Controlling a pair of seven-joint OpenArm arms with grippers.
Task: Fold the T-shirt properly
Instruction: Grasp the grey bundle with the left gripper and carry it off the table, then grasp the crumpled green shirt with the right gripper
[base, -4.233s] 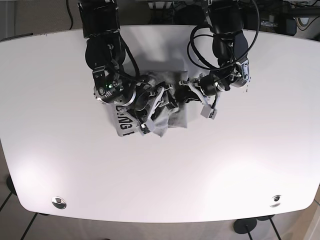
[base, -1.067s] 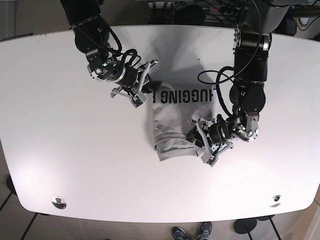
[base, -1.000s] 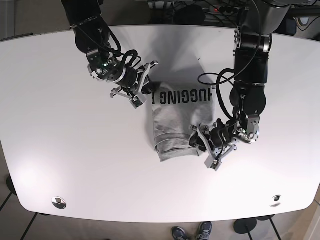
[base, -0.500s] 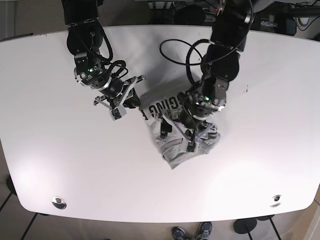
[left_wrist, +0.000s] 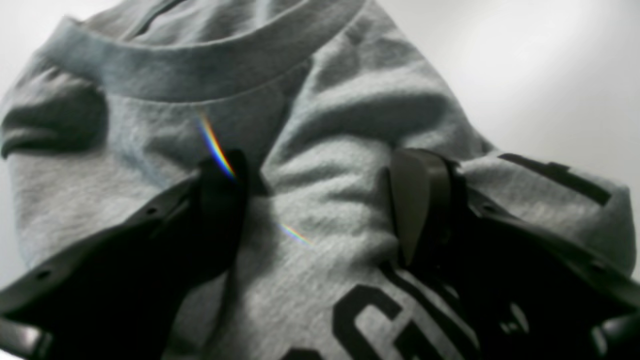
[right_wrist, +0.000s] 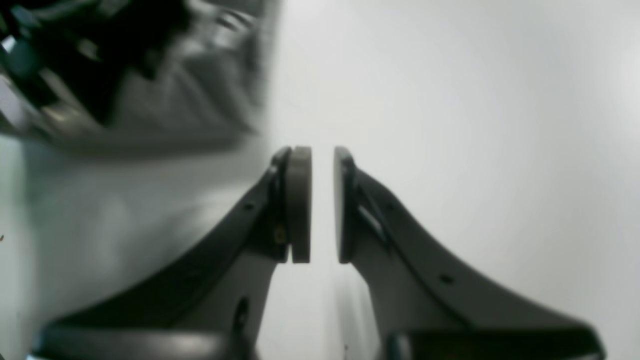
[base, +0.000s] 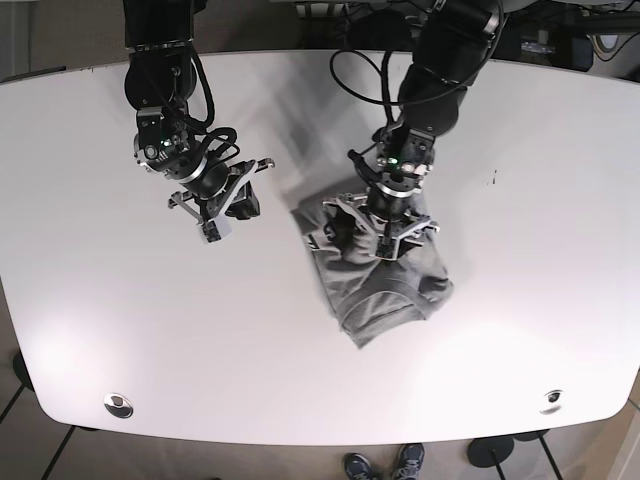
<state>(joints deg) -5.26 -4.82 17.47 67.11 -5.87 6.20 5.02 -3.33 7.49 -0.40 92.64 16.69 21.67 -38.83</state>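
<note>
under the left gripper (base: 378, 228) lies one grey t-shirt (base: 385, 280), bunched on the white table (base: 520, 300), the only garment in view. the left gripper's two fingers (left_wrist: 415, 200) stand wide apart, both pressed down into the cloth; a raised ridge of fabric sits between them but is not pinched. ahead of the fingertips, in the left wrist view, the ribbed collar (left_wrist: 200, 75) curves across the top of the shirt. black printed letters (left_wrist: 370, 320) show on the cloth near the base of the fingers, only partly readable. the shirt extends away from this gripper toward the near edge of the table, creased and skewed.

the right gripper (base: 228, 205) hangs over bare table, well apart from the shirt and to its side. its two pads (right_wrist: 299, 200) are nearly together with a thin gap between them, nothing held. in the right wrist view the shirt and the other arm are a blur at upper left.

two small round metal discs (base: 118, 404) sit in the table's near corners.
</note>
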